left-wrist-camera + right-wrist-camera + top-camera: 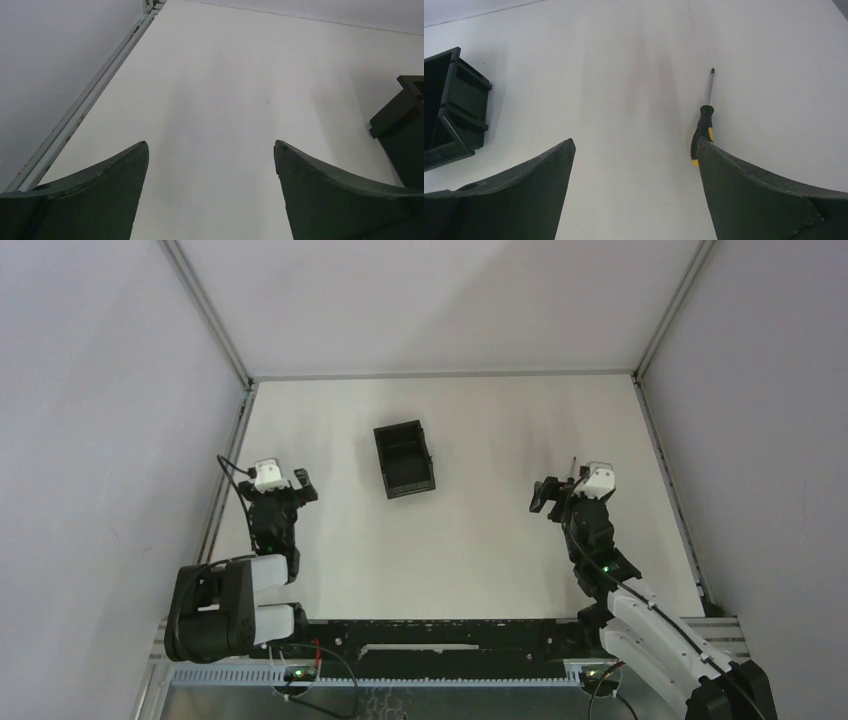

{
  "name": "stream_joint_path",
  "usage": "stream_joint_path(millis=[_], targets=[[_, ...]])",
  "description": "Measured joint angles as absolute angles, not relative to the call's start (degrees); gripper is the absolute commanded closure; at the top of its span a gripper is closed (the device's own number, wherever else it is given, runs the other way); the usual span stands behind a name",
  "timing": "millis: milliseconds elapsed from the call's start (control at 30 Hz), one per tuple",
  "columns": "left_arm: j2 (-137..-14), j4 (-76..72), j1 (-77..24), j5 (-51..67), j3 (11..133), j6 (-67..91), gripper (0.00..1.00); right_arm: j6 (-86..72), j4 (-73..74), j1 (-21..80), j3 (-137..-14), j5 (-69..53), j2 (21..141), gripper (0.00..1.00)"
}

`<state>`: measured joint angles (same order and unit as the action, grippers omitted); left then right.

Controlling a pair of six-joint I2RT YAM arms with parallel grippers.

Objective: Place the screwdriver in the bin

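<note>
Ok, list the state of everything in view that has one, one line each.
screwdriver: lying flat on the table, outside the bin, not gripped
bin: upright, open at the top, looks empty
left claw: open, holding nothing
right claw: open, holding nothing, screwdriver just beside one fingertip

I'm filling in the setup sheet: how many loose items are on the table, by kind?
screwdriver: 1
bin: 1
Total: 2
</note>
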<state>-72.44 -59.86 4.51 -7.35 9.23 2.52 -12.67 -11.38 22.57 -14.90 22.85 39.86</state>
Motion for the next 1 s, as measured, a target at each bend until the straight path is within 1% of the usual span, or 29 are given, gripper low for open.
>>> stream_joint_path(millis=[167,233,333,467,533,600,800,1000], targets=[[-72.44,-59.86,4.51,-7.35,9.23,2.52,0.00,-13.23,-10.59,22.57,-15.59,23.22,41.25,0.00],[-72.44,-59.88,4.51,-7.35,9.23,2.50,0.00,-13.98,-6.52,22.44,-19.31,24.18,44.29,0.00],[-72.44,-59.86,4.51,-7.35,9.23,2.52,0.00,-15.25,2.55,21.93,-30.74,25.21,51.22,0.00],[-72.44,-59.86,4.51,-7.35,9.23,2.52,0.00,-17.98,16.34,20.08,-52.38,26.76,63.02,0.00],[-72.44,-59.86,4.51,-7.35,9.23,2.52,0.00,-19.31,20.93,17.93,-59.53,26.39,67.42,0.00],[-72.44,-59.86,4.51,-7.35,9.23,2.52,0.00,-20.60,25.02,14.57,-64.20,25.10,71.50,0.00],[-72.44,-59.86,4.51,-7.35,9.23,2.50,0.00,-21.52,34.26,5.61,-68.10,21.67,83.68,0.00],[-72.44,-59.86,4.51,-7.35,9.23,2.52,0.00,-21.52,39.05,3.88,-69.06,19.92,93.47,0.01]])
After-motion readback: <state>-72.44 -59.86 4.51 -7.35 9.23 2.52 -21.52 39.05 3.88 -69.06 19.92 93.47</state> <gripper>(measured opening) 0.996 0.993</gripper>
